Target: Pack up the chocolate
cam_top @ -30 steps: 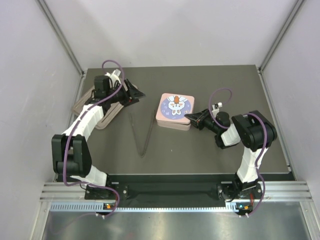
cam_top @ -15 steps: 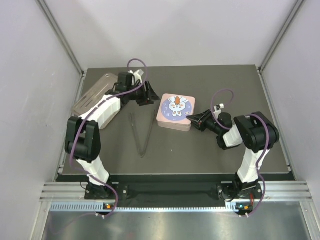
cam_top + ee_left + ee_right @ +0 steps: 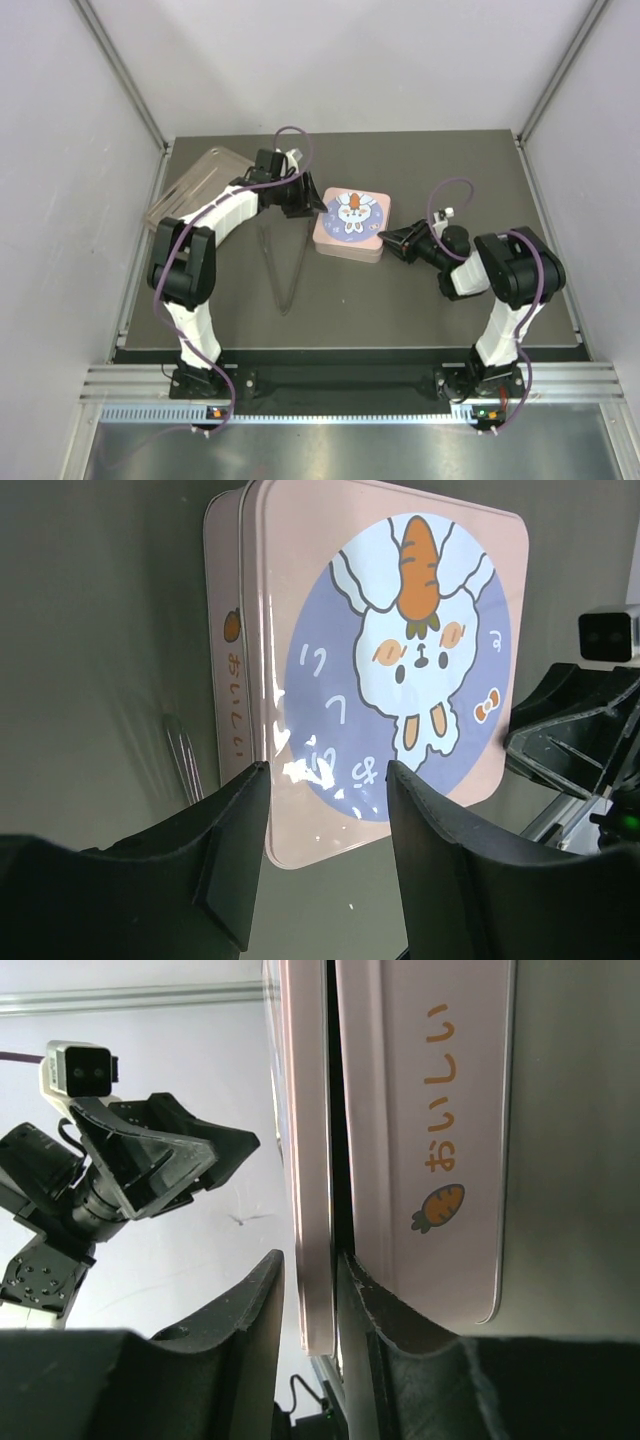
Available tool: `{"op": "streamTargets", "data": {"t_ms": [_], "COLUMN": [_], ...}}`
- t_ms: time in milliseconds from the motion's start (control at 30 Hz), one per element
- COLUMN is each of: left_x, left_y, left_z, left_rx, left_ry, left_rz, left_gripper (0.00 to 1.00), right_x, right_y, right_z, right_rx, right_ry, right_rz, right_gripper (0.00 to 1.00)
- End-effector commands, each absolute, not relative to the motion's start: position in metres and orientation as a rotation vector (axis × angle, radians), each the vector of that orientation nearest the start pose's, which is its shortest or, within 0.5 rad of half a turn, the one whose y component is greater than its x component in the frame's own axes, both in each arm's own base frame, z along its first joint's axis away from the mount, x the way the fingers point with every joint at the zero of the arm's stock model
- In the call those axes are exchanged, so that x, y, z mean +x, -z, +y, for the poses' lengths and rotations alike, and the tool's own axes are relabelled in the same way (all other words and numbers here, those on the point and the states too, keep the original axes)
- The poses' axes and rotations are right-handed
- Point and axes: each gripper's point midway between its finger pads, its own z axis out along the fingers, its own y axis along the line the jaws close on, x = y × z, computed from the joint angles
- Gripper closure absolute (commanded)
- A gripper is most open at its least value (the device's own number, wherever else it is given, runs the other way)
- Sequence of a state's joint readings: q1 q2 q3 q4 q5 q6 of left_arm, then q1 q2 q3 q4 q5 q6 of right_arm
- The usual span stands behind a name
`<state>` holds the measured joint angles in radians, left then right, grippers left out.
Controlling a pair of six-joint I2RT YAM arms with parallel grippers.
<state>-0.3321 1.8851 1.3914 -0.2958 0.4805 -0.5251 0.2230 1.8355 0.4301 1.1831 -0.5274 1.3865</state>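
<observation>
The chocolate is out of view. A pink square tin [image 3: 350,222] [image 3: 390,660] with a bunny on its lid sits mid-table. My left gripper [image 3: 308,203] [image 3: 327,770] hovers open over the tin's left edge, nothing between its fingers. My right gripper [image 3: 383,238] [image 3: 310,1260] is at the tin's right front corner. In the right wrist view its jaws stand astride the lid's rim [image 3: 305,1160]. One finger sits in the dark gap between the lid and the tin's body [image 3: 430,1110]. The other stands just clear of the lid's outside, so the gripper is open.
Metal tongs [image 3: 285,265] [image 3: 185,760] lie on the dark table in front of the tin's left side. A clear plastic container [image 3: 190,185] rests at the table's left edge. Grey walls close in the table on three sides.
My left arm swung right from the clear container to the tin's left edge, its jaws narrowing. The right gripper stayed at the tin's corner and its jaws widened slightly.
</observation>
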Motion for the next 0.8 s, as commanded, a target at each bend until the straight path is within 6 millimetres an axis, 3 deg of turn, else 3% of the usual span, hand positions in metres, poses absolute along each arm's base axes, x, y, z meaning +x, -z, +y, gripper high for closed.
{"op": "streamTargets", "data": {"t_ms": [0, 267, 300, 500, 767], "left_x": [0.426, 0.428, 0.429, 0.431, 0.432], "left_y": [-0.127, -0.121, -0.121, -0.118, -0.118], "left_z": [-0.251, -0.256, -0.258, -0.265, -0.276], "left_rx": [0.046, 0.06, 0.064, 0.084, 0.112], "left_ry": [0.946, 0.961, 0.966, 0.976, 0.985], "left_rz": [2.43, 2.444, 2.443, 2.446, 2.442], "left_gripper": [0.45, 0.47, 0.47, 0.49, 0.51], "right_x": [0.349, 0.351, 0.354, 0.36, 0.365], "right_y": [-0.092, -0.098, -0.107, -0.11, -0.115], "right_z": [0.197, 0.187, 0.185, 0.174, 0.173], "right_rx": [0.705, 0.688, 0.647, 0.594, 0.557], "right_ry": [-1.52, -1.438, -1.41, -1.226, -1.158], "right_rz": [1.91, 1.94, 1.926, 2.006, 2.028], "right_gripper": [0.72, 0.7, 0.69, 0.63, 0.54]}}
